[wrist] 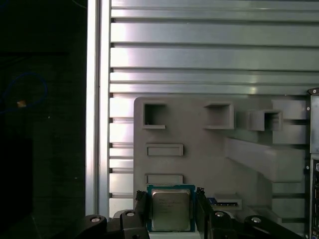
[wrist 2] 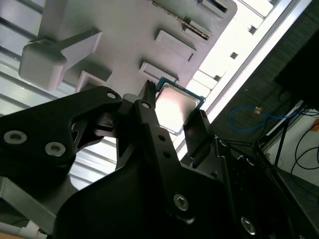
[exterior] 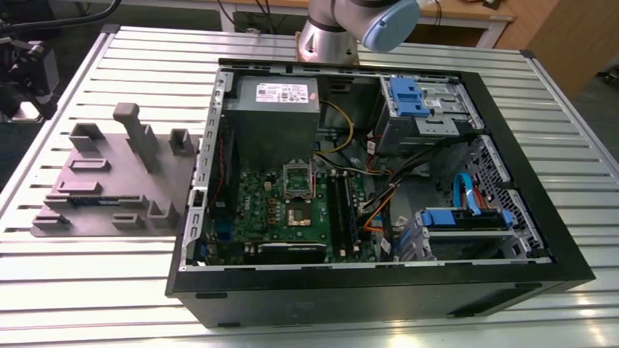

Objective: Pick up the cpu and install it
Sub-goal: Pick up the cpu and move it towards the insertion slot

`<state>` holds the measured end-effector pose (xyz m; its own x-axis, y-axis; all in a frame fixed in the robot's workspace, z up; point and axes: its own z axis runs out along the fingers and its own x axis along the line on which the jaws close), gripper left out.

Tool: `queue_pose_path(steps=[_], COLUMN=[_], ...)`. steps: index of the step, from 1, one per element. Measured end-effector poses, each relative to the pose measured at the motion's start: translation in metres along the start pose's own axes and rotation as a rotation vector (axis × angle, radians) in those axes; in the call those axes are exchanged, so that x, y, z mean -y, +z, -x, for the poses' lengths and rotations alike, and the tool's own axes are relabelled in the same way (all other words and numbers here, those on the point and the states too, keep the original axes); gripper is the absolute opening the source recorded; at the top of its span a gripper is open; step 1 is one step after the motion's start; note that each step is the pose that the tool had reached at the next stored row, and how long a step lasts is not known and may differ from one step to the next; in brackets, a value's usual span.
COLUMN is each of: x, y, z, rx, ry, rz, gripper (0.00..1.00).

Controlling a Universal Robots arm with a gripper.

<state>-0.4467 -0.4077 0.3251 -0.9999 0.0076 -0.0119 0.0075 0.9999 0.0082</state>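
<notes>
One cpu [wrist: 171, 210] is clamped by two opposite edges in my claw [wrist: 171, 198], hanging over the grey tray [wrist: 199, 164] on the slatted desk [wrist: 199, 55]; I judge it light, stiff, slick on its metal top and fragile underneath, so the rim edges are the sane hold, squeezed lightly.

Seen from well above and at a slant, the exterior view takes in the open case [exterior: 387, 293], the table [exterior: 87, 290], the grey tray [exterior: 106, 170] on the exterior view's left and the arm [exterior: 329, 36]. Both wrist views sit close behind the gripper [wrist: 171, 193] [wrist 2: 173, 102], the first facing straight down between its fingers [wrist: 141, 206], the second slanting past its linkage. All three views share the tray, and the wrist pair shares the cpu [wrist: 171, 211] [wrist 2: 177, 110].
</notes>
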Motion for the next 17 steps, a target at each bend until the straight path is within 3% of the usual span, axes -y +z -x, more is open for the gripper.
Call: queue_pose_path(steps=[9, 17], x=[0.0000, -0.0001], y=[-0.0021, -0.0153], z=[0.0009, 0.0010], rx=[-0.0001, 0.0001], ry=[0.000, 0.000], rz=[-0.0002, -0.0001], gripper=[0.47, 0.47])
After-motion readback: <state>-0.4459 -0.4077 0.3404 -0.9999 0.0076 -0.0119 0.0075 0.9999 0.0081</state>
